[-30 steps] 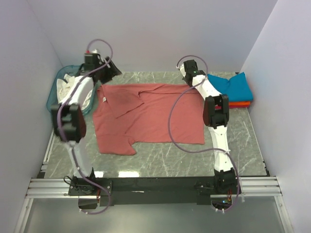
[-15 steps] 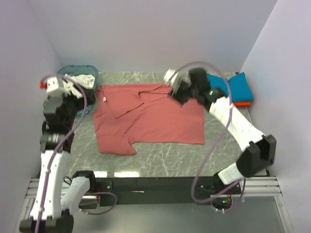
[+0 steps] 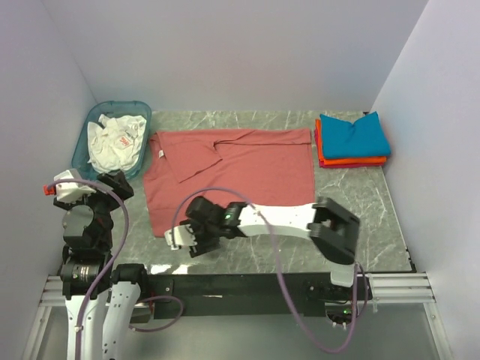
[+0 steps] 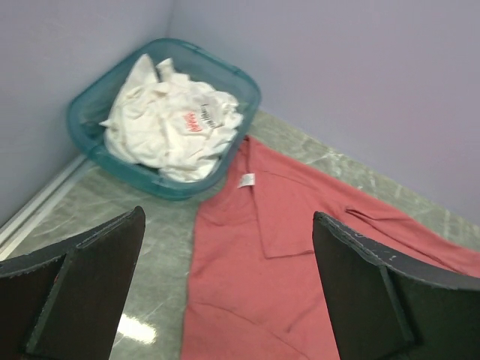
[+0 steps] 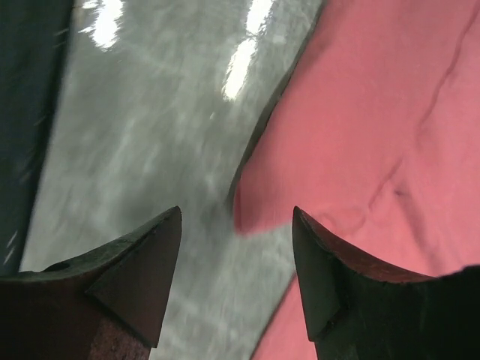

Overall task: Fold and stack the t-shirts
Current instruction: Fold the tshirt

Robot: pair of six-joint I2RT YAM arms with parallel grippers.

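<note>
- Far left: basket (image 3: 81, 146) with white cloth (image 3: 112, 139) heaped inside.
- Left gripper (image 4: 229, 217) has pulled back from the collar to the near-left edge. Its jaws are spread wide and hold nothing.
- Dusty-red t-shirt (image 3: 240, 176) is spread mid-table. It lies as before and its far side is already folded inward.
- Right gripper (image 3: 182, 238) has swung from the far hem across to the near-left sleeve (image 3: 178, 219). Its jaws are now parted and empty, just over the sleeve tip, probably setting up a sleeve fold.
- Far right: teal-blue t-shirt (image 3: 354, 135) stacked on the orange t-shirt (image 3: 352, 160), both undisturbed.
</note>
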